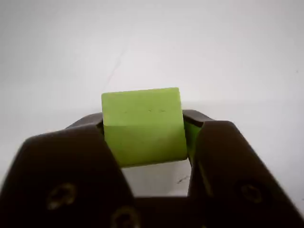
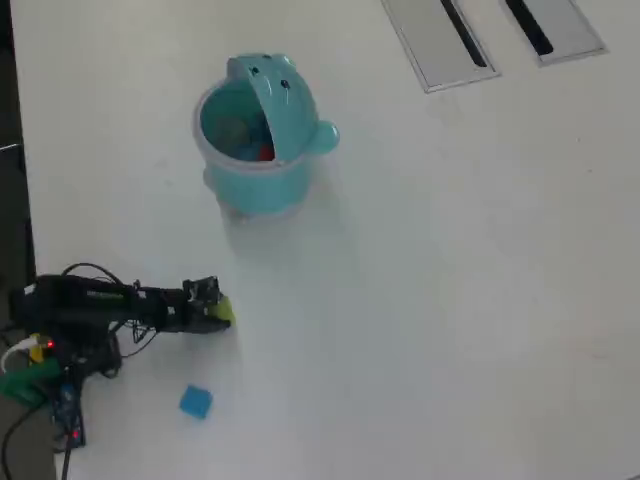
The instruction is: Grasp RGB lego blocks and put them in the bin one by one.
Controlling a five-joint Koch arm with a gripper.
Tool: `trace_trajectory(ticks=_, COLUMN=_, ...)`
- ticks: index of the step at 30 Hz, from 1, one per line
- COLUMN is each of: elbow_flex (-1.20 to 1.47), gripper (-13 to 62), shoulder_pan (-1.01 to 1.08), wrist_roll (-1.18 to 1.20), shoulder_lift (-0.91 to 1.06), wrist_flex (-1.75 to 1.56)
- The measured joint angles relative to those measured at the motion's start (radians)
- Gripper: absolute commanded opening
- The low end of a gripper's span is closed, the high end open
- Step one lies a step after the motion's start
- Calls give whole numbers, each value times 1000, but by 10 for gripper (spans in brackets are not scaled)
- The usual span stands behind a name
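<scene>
In the wrist view a yellow-green lego block (image 1: pixel 142 126) sits clamped between my gripper's (image 1: pixel 145 130) two dark jaws, held above the white table. From overhead the gripper (image 2: pixel 222 312) is at the lower left with the same yellow-green block (image 2: pixel 226 311) at its tip. The blue block (image 2: pixel 196 402) lies on the table below the arm. The teal bin (image 2: pixel 250 180) stands farther up the table, well apart from the gripper, with a red block (image 2: pixel 266 152) showing inside it.
The arm's base and cables (image 2: pixel 50 350) occupy the left edge in the overhead view. Two grey slotted panels (image 2: pixel 440 40) lie at the top right. The white table (image 2: pixel 450 300) stretches to the right.
</scene>
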Motion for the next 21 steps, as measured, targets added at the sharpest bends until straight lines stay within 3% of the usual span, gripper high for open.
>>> trace_trajectory(ticks=13, elbow_flex=0, gripper=133, shoulder_pan=-179, wrist_roll=273, shoulder_lift=196, wrist_flex=-35)
trace_trajectory(ticks=21, elbow_flex=-109, gripper=124, shoulder_pan=-313, wrist_roll=308, shoulder_lift=321, wrist_flex=-41)
